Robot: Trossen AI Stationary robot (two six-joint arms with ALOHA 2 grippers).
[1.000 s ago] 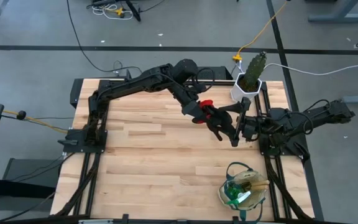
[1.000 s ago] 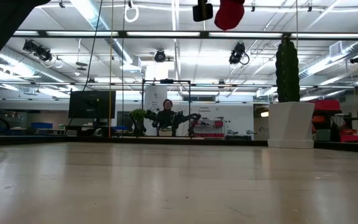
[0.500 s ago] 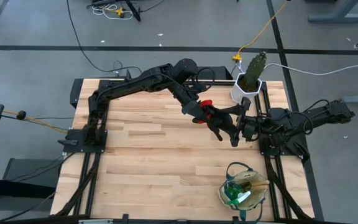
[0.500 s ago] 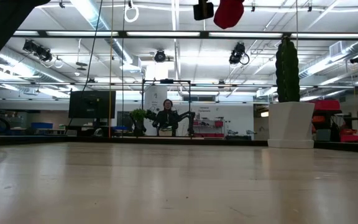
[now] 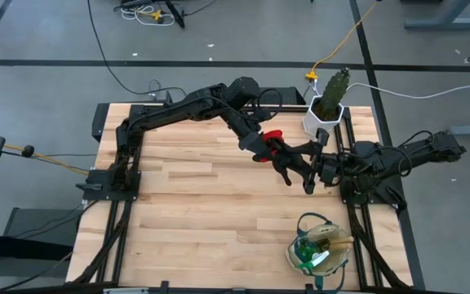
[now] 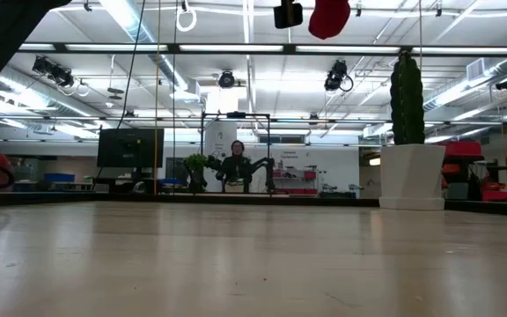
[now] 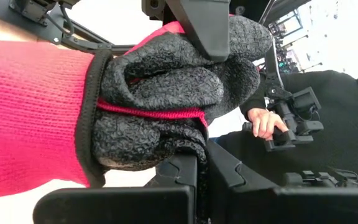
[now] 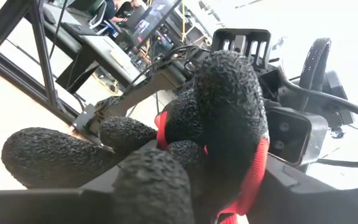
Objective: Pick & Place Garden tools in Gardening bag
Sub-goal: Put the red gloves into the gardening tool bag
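The red-and-black gloves (image 5: 288, 155) hang high over the table's middle right, between my two grippers. My left gripper (image 5: 266, 147) is shut on them near the red cuff (image 5: 272, 135). My right gripper (image 5: 310, 167) comes from the right and is part open around their black finger ends (image 8: 229, 112). In the low view only the red cuff (image 6: 328, 18) shows, at the top edge. The gardening bag (image 5: 321, 249) stands at the near right with a green-and-white spray bottle (image 5: 307, 255) inside. My left gripper pinches the bunched gloves' black palm part (image 7: 166, 81), just past the red cuff, between its two fingers (image 7: 204, 25). It reaches in roughly level from the table's left. The gloves are lifted clear of the table. My right gripper has the gloves' black finger ends (image 8: 166, 168) between its two fingers, coming about level from the table's right. The black knit lies against both fingers (image 8: 316, 193). The gloves hang clear of the table.
A green cactus (image 5: 334, 86) in a white pot (image 5: 323, 122) stands at the far right, close behind the grippers; the low view shows the cactus (image 6: 407, 97) at the right. Bare wood spreads over the left and near parts. People sit in the room beyond.
My right gripper has narrowed its fingers onto the gloves' black finger ends. Both arms have kept their places, and the gloves stay lifted between them.
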